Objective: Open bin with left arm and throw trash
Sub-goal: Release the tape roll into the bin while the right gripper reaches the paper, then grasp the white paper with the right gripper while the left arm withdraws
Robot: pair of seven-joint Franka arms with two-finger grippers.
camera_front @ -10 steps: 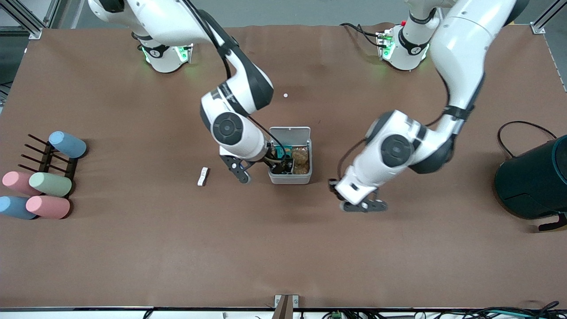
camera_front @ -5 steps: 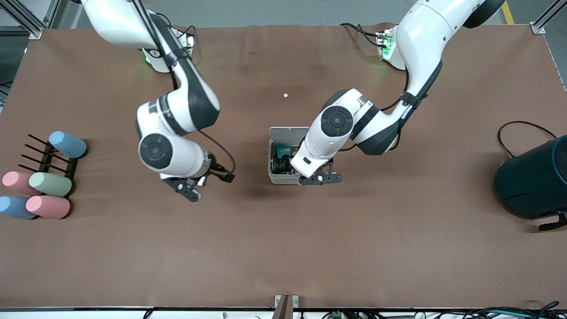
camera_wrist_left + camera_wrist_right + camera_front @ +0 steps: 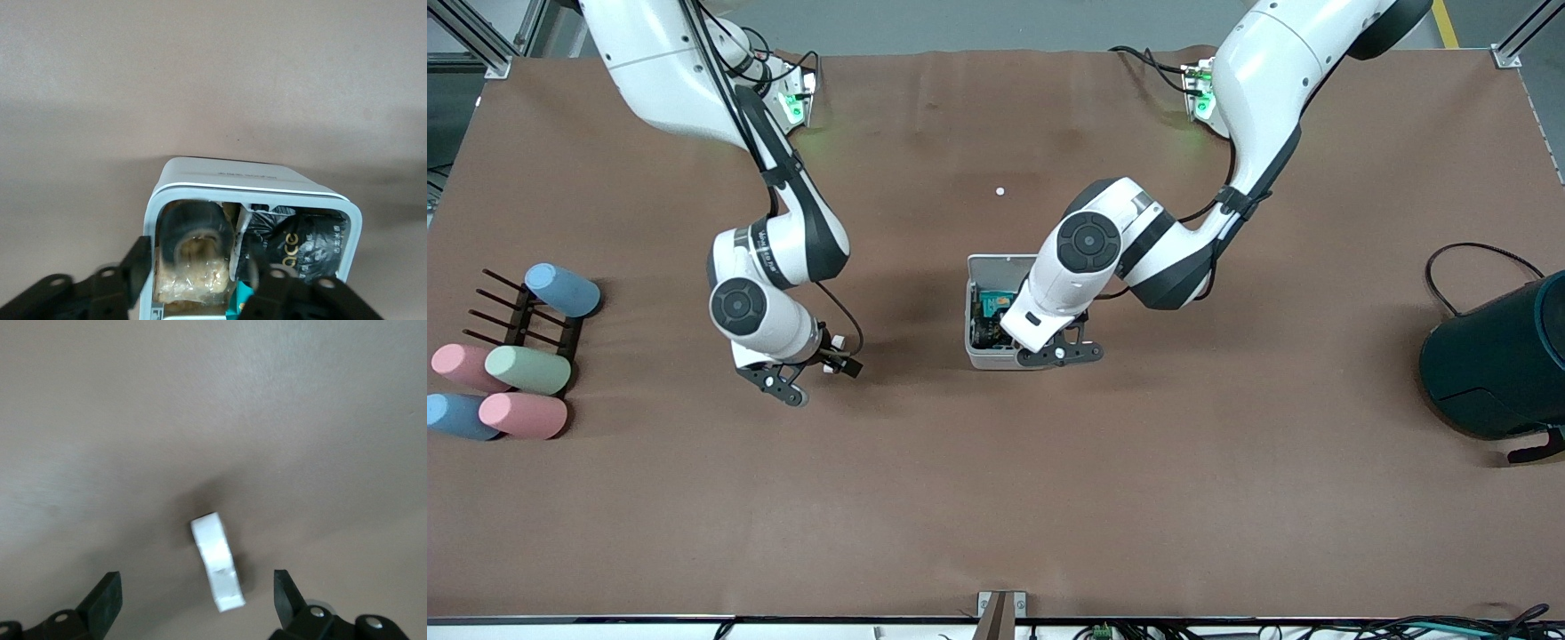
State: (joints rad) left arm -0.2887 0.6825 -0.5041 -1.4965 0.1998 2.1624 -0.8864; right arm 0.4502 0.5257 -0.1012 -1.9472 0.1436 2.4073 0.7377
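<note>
Left hand (image 3: 200, 280) open over bin (image 3: 253, 183); black wrapper (image 3: 303, 243) reads "ace"; right hand (image 3: 197, 593) open.

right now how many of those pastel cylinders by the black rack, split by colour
blue cylinders: 2
pink cylinders: 2
green cylinder: 1
total: 5
</note>
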